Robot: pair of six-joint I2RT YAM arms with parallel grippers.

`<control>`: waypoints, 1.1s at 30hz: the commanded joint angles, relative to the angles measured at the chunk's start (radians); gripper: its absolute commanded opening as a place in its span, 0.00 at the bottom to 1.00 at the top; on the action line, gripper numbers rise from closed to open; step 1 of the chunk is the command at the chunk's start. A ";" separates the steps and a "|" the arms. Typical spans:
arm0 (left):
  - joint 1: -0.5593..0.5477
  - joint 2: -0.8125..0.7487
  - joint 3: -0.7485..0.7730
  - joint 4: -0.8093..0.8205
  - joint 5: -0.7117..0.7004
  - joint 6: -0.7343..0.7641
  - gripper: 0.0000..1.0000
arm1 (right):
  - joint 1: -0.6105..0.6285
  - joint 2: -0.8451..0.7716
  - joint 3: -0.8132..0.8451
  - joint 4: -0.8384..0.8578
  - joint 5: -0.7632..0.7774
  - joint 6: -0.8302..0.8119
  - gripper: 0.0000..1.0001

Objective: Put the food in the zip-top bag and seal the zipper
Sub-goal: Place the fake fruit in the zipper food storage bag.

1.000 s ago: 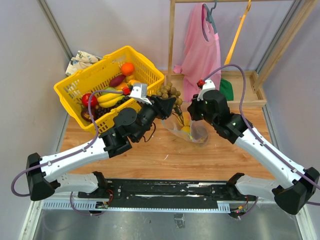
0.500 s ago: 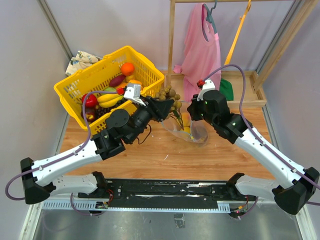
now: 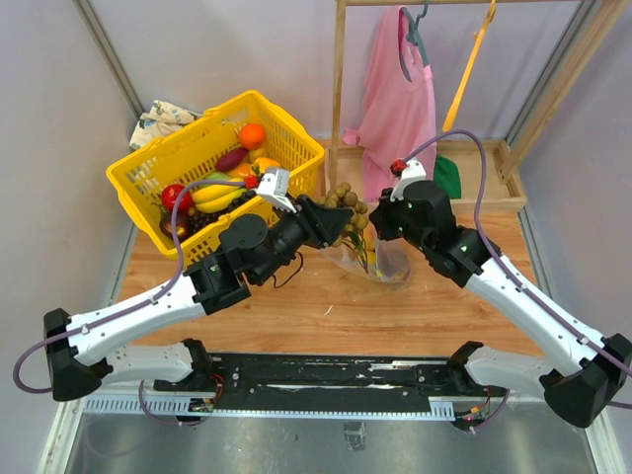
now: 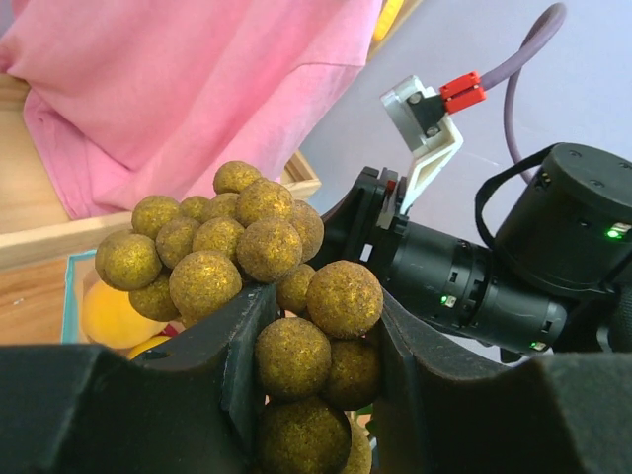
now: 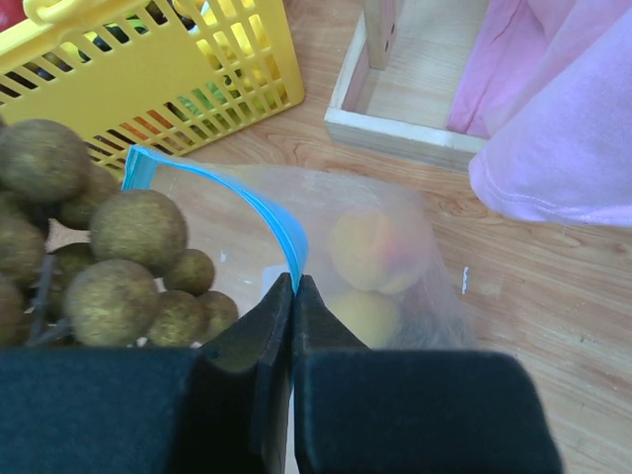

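the right gripper (image 5: pixel 293 296) pinches the zipper (image 5: pixel 247 202) to prop the zip-top bag (image 3: pixel 385 262) open at mid-frame, so the left gripper (image 4: pixel 321 346), clamped on the longan cluster (image 4: pixel 237 247), can drop it in.

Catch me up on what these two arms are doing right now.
The left pincer is shut on a brownish longan cluster, holding it right by the open mouth of the clear zip-top bag. The right pincer pinches the bag's blue zipper strip, lifting that edge so the bag stands open. Yellowish round fruits lie inside it. More toy food sits in the yellow basket; nothing is sealed yet.
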 commanded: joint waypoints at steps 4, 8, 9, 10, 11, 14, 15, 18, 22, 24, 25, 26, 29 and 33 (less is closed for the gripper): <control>-0.007 0.041 0.028 0.008 0.002 -0.032 0.00 | -0.012 -0.040 -0.023 0.058 -0.051 -0.012 0.01; 0.017 0.069 0.028 -0.003 0.047 -0.065 0.00 | -0.012 -0.048 -0.027 0.070 -0.076 -0.019 0.01; 0.027 0.072 0.024 -0.004 0.063 -0.076 0.00 | -0.012 -0.050 -0.028 0.069 -0.074 -0.019 0.01; 0.034 0.074 0.019 -0.003 0.075 -0.086 0.00 | -0.013 -0.052 -0.029 0.068 -0.069 -0.021 0.01; 0.041 0.076 0.016 -0.003 0.081 -0.093 0.00 | -0.014 -0.054 -0.031 0.070 -0.064 -0.021 0.01; 0.051 0.080 0.007 -0.014 0.082 -0.100 0.00 | -0.013 -0.061 -0.032 0.070 -0.061 -0.021 0.01; 0.057 0.080 0.004 -0.020 0.080 -0.102 0.00 | -0.014 -0.062 -0.031 0.068 -0.063 -0.022 0.01; 0.075 0.085 -0.003 -0.037 0.082 -0.115 0.00 | -0.014 -0.063 -0.030 0.071 -0.071 -0.024 0.01; 0.096 0.090 -0.014 -0.053 0.108 -0.142 0.00 | -0.014 -0.071 -0.032 0.073 -0.066 -0.026 0.01; 0.098 0.086 -0.018 -0.059 0.117 -0.151 0.00 | -0.014 -0.077 -0.035 0.072 -0.052 -0.027 0.01; 0.099 0.082 -0.021 -0.060 0.120 -0.154 0.00 | -0.014 -0.080 -0.037 0.072 -0.043 -0.026 0.01; 0.099 0.081 -0.026 -0.060 0.121 -0.157 0.00 | -0.015 -0.081 -0.039 0.073 -0.036 -0.024 0.01; 0.100 0.084 -0.027 -0.074 0.119 -0.158 0.00 | -0.018 -0.080 -0.039 0.072 -0.041 -0.021 0.01; 0.101 0.109 -0.008 -0.113 0.120 -0.157 0.00 | -0.020 -0.081 -0.039 0.072 -0.050 -0.023 0.01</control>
